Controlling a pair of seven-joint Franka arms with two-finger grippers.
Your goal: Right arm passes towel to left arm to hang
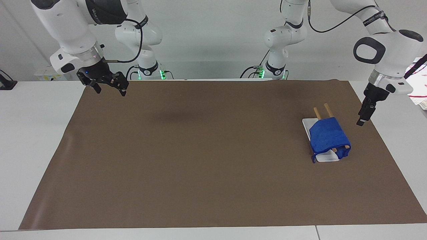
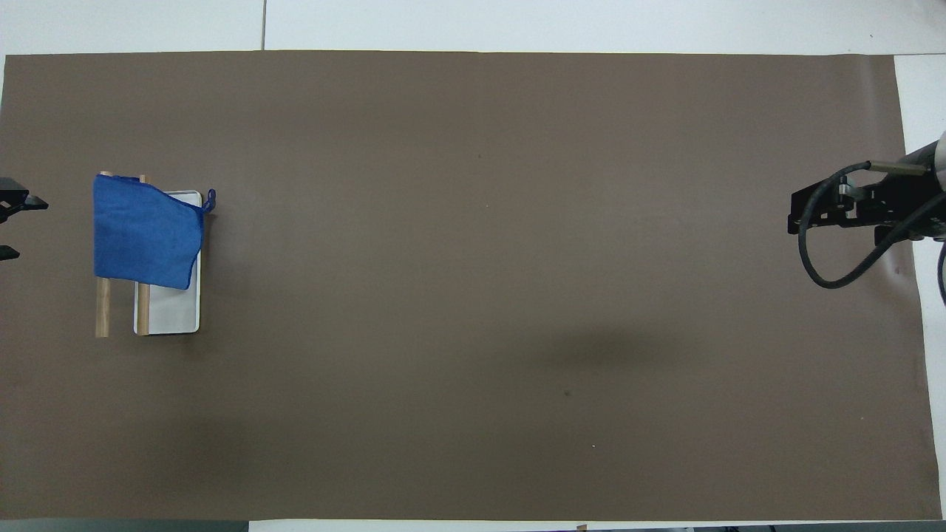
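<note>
both arms (image 1: 387, 50) clear; towel (image 1: 327, 137) draped on rack (image 1: 320, 113).

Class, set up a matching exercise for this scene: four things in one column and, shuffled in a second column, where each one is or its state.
Things:
1. towel
2. white tray
3. left gripper
4. right gripper

Places or states:
A. under the wooden rods
B. draped over the rods
C. empty, over the mat at the right arm's end
D. empty, beside the towel

Pairs: 1-B, 2-A, 3-D, 4-C
</note>
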